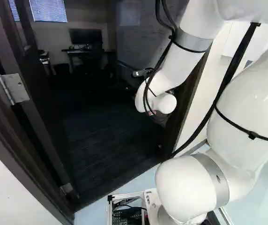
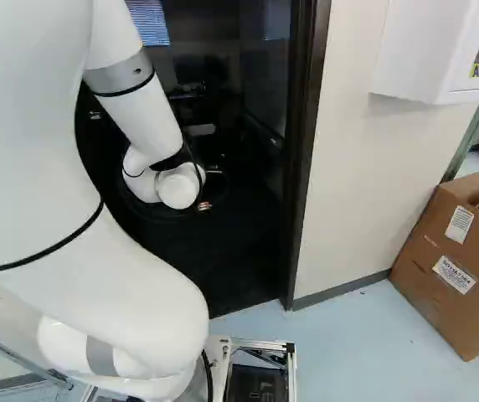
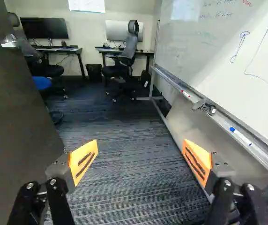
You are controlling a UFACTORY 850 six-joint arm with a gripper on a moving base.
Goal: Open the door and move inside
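claw: two fingers spread wide, clear air between their orange pads, dark striped carpet showing beyond.
door: stood open, swung inward; its dark face rose near one side of the claw, and its edge hung on a metal hinge at the left of the left base view.
arm: white, bent downward, reached through the doorway.
whiteboard: stood across from the door, pen tray along its lower edge with markers on it.
far wall: two desks near it, a dark monitor on one, a high-backed office chair by the other.
door frame: dark, upright, just right of the arm in the right base view.
outside: a white wall cabinet hung above a cardboard box, which rested on the pale floor.
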